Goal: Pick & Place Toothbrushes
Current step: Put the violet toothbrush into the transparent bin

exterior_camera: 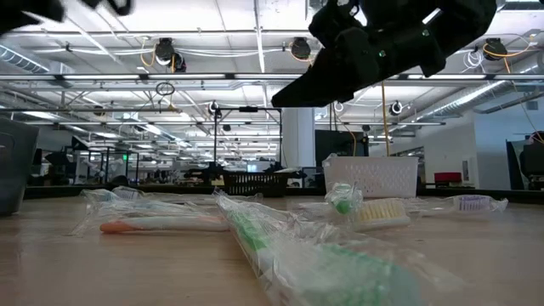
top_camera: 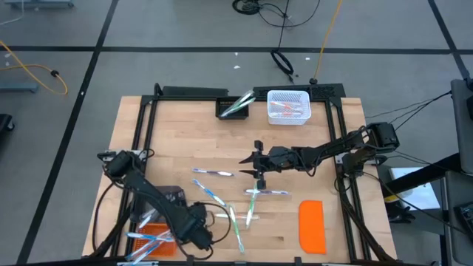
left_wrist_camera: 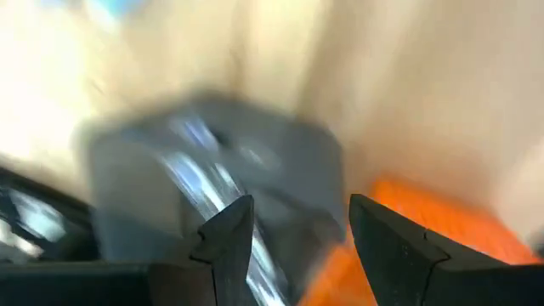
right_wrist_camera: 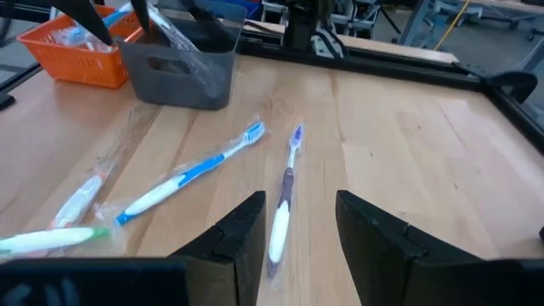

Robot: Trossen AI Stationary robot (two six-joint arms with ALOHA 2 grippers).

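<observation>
Our right gripper (top_camera: 260, 164) hangs empty above mid-table, fingers (right_wrist_camera: 240, 236) parted, a purple-and-white toothbrush (right_wrist_camera: 284, 191) lying on the wood between them in the wrist view. Beside it lies a blue toothbrush (right_wrist_camera: 183, 176) in clear wrap; more wrapped toothbrushes (top_camera: 235, 214) are scattered across the table (top_camera: 340, 140) toward its front edge. Our left gripper (top_camera: 198, 229), fingers (left_wrist_camera: 223, 240) spread wide and holding nothing, hovers over the grey bin (right_wrist_camera: 180, 64) next to the orange basket (right_wrist_camera: 78, 51), both holding brushes. An orange lid (top_camera: 311, 225) lies flat nearby. A white basket (top_camera: 287, 106) at the far edge holds brushes too. We can read no writing anywhere.
</observation>
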